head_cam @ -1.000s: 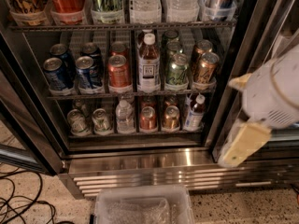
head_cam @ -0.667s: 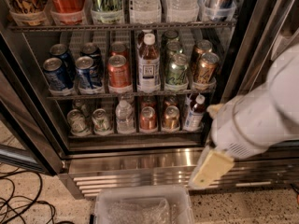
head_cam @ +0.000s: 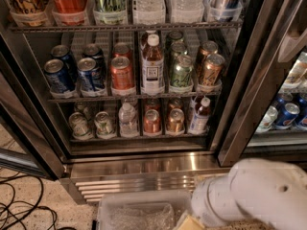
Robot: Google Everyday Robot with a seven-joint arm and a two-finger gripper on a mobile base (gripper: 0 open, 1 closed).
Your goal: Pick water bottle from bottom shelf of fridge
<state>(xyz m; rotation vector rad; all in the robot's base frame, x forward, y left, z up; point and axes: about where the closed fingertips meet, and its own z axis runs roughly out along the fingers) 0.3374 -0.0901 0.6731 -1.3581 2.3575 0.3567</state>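
Observation:
The fridge (head_cam: 144,163) stands open in front of me. The water bottle (head_cam: 128,120), small and clear with a white cap, stands upright in the middle of the bottom shelf (head_cam: 139,139), between a pale can (head_cam: 104,124) and a copper can (head_cam: 152,120). My gripper (head_cam: 190,222) is at the bottom edge of the view, at the end of the white arm (head_cam: 259,195). It is well below and to the right of the bottle, in front of the louvred grille (head_cam: 124,185), and mostly cut off by the frame.
A white-capped dark bottle (head_cam: 199,115) stands at the right of the bottom shelf. A clear plastic bin (head_cam: 136,213) sits on the floor below the grille. Black cables (head_cam: 21,202) lie at the left. The steel door post (head_cam: 249,80) rises at the right.
The arm and gripper have swung down and to the left, from beside the right door post to the bottom edge of the view. The bottles and cans have not moved.

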